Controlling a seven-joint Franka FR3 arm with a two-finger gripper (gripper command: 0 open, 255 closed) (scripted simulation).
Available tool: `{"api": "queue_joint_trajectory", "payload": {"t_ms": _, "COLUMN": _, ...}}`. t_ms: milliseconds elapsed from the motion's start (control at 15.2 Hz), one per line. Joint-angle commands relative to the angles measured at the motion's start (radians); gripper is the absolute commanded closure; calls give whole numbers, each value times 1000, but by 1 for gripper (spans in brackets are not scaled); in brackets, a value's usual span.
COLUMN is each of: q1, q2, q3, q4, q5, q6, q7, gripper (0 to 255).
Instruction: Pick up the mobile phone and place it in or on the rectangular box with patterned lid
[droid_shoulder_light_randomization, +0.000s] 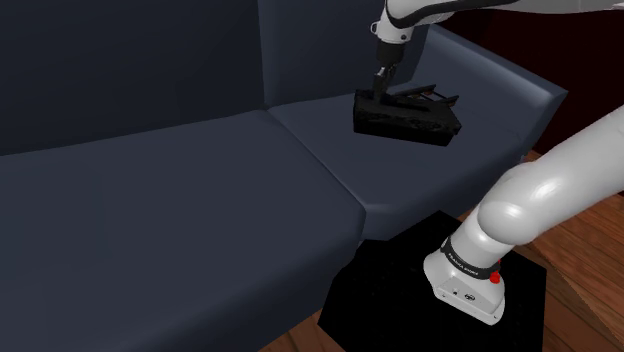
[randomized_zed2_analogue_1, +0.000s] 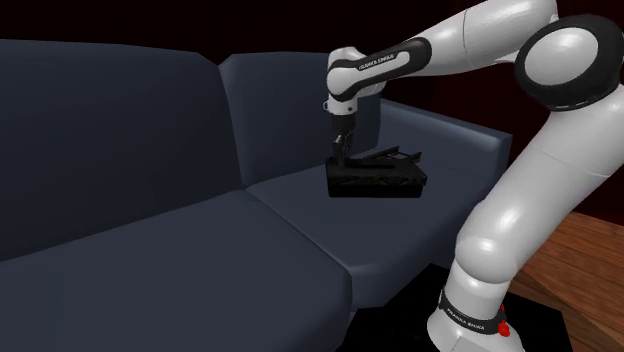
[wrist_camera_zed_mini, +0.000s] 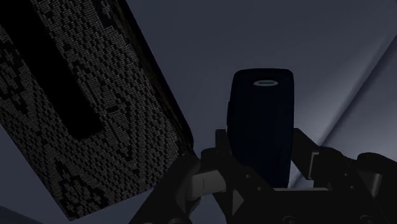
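Lettering in white on a black band of the arm (randomized_zed2_analogue_1: 385, 58) reads "FRANKA EMIKA" in the second exterior view. The same kind of lettering runs around a black ring near the arm's base (randomized_zed2_analogue_1: 468, 318), but there I cannot read it with certainty. A small red part (droid_shoulder_light_randomization: 492, 277) sits on the base, above the black stand (droid_shoulder_light_randomization: 400, 295).

The pincer (wrist_camera_zed_mini: 261, 147) is clamped on the mobile phone (wrist_camera_zed_mini: 262, 118); in the wrist view its two black fingers (wrist_camera_zed_mini: 219, 146) press on the phone's two long sides. The phone is dark, almost black, with a pale oval mark near its far end. No brand name can be read on it.

The phone hangs over the seat of a dark blue-grey sofa (droid_shoulder_light_randomization: 150, 200), just beside the rectangular box (wrist_camera_zed_mini: 83, 108). The box's lid carries a fine grey dotted pattern with a plain dark strip across it, without any words.

In the shoulder view the pincer (droid_shoulder_light_randomization: 380, 90) points down at the edge of the box (droid_shoulder_light_randomization: 405, 118) on that view's left. In the second exterior view the pincer (randomized_zed2_analogue_1: 340, 152) stands likewise at the left end of the box (randomized_zed2_analogue_1: 375, 180). Whether the phone touches the box, I cannot tell. A wooden floor (droid_shoulder_light_randomization: 585, 235) shows beside the sofa.
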Motion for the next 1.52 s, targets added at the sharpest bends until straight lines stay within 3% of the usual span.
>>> {"api": "queue_joint_trajectory", "payload": {"t_ms": 0, "q1": -20, "q2": 22, "q3": -33, "q4": 28, "q5": -8, "q6": -1, "q7": -52, "gripper": 255}}
{"api": "queue_joint_trajectory", "payload": {"t_ms": 528, "q1": -94, "q2": 135, "q3": -158, "q4": 151, "q5": -14, "q6": 4, "q7": -252, "gripper": 255}}
{"api": "queue_joint_trajectory", "payload": {"t_ms": 1056, "q1": -171, "q2": 304, "q3": -262, "q4": 338, "q5": 36, "q6": -9, "q7": -452, "gripper": 255}}
{"api": "queue_joint_trajectory", "payload": {"t_ms": 1452, "q1": -173, "q2": 313, "q3": -262, "q4": 268, "q5": 38, "q6": 70, "q7": -449, "gripper": 255}}
